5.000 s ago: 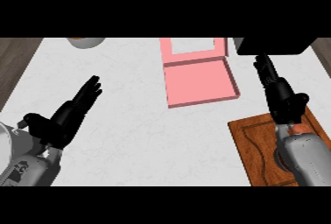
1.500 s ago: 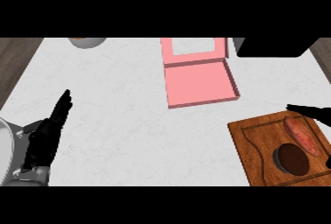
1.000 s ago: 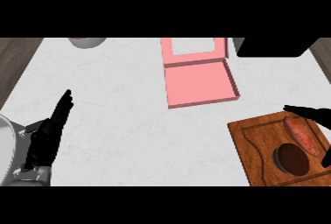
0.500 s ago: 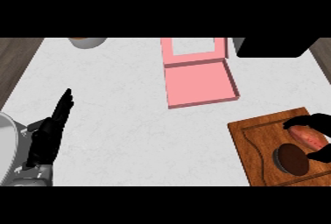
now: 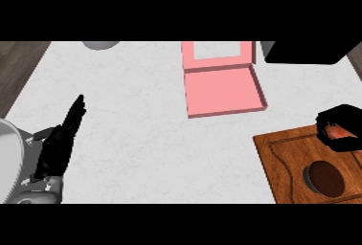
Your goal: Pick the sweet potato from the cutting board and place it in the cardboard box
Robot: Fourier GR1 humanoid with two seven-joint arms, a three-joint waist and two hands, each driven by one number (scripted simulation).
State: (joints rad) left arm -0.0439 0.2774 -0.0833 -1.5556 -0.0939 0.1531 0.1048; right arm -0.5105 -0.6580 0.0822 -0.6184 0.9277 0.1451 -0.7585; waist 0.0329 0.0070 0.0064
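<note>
The reddish sweet potato (image 5: 341, 132) shows only partly, wrapped by my right hand (image 5: 344, 115) at the view's right edge, over the far corner of the wooden cutting board (image 5: 290, 162). The hand's fingers are curled round it and hide most of it. The pink open cardboard box (image 5: 222, 91), lid folded back, lies on the white counter up and to the left of that hand. My left hand (image 5: 60, 143) rests open at the lower left, fingers straight and pointing away from me.
A dark round object sits on the cutting board. A black block (image 5: 308, 51) stands at the back right behind the box. A grey round object (image 5: 100, 44) shows at the back edge. Dark wood floor borders the counter's left side.
My right hand has closed round the sweet potato and moved it up toward the board's far corner. The left hand has stayed put.
</note>
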